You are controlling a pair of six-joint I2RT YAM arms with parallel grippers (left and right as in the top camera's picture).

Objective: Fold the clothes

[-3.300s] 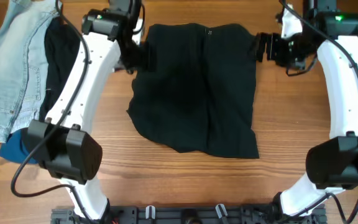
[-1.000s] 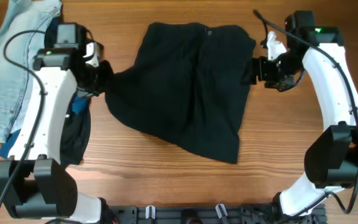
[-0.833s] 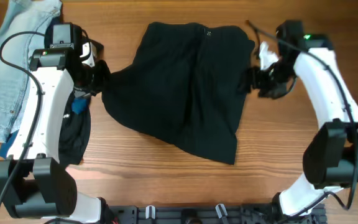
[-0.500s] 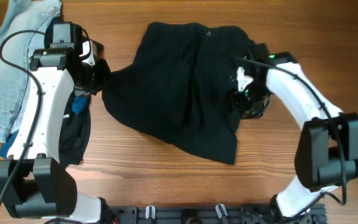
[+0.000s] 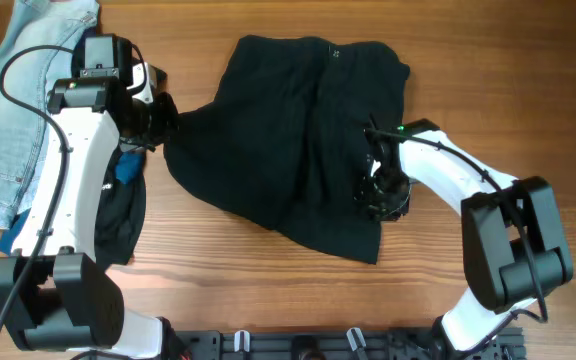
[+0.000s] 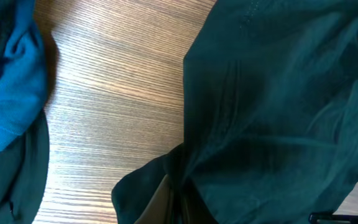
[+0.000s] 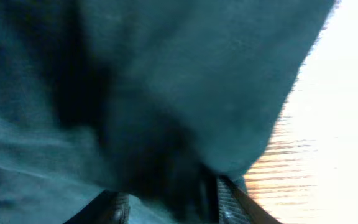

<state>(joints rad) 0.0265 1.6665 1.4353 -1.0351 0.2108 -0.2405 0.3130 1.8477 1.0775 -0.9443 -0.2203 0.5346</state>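
Shorts [image 5: 298,140] are lying spread on the desk [image 5: 268,300], right of the jeans [image 5: 13,110]. Left jaws are clamping the corner nearest the jeans; right jaws are working the far edge, grip impossible to tell. A slip there is risking a crooked fold.

Wooden worktop [image 5: 528,80], warm brown, grain running left to right, evenly lit from above. A black rail [image 5: 268,345] carrying metal clips lines its near edge. Strong glare whitens the wood in the right wrist view.
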